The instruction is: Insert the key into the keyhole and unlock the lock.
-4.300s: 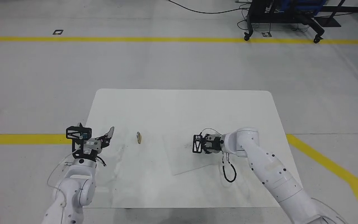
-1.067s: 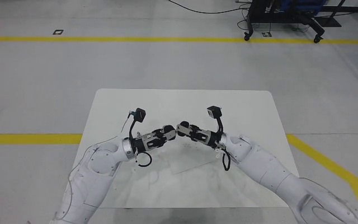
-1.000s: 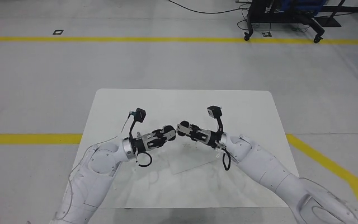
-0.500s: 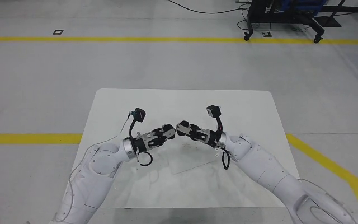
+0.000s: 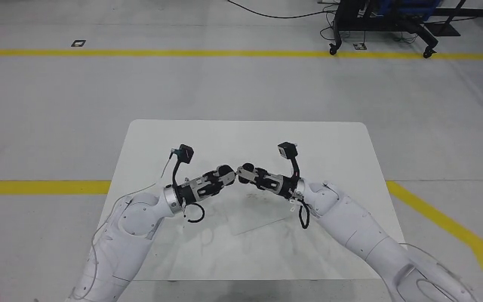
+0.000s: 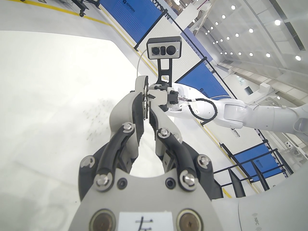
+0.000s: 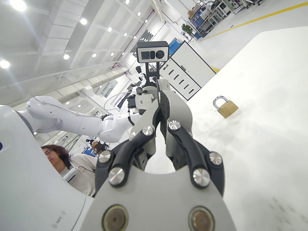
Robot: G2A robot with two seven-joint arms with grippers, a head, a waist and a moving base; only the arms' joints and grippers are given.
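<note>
My left gripper and right gripper meet tip to tip above the middle of the white table. In the left wrist view the left gripper is shut to a narrow slit on a thin metal piece seen edge on, the key. The right gripper's fingers press against that same spot. The right gripper is shut in its own view, its tips against the left gripper; the key is hidden there. A brass padlock with a silver shackle lies on the table, apart from both grippers.
The table's surface carries faint dark scuff marks below the grippers. A rolling black rack stands on the floor far beyond the table's back right corner.
Over 4 s both arms rose from apart, only the right from table level, and joined tip to tip at the middle. In the last second the left gripper drifted slightly to the left while the right stayed nearly still.
</note>
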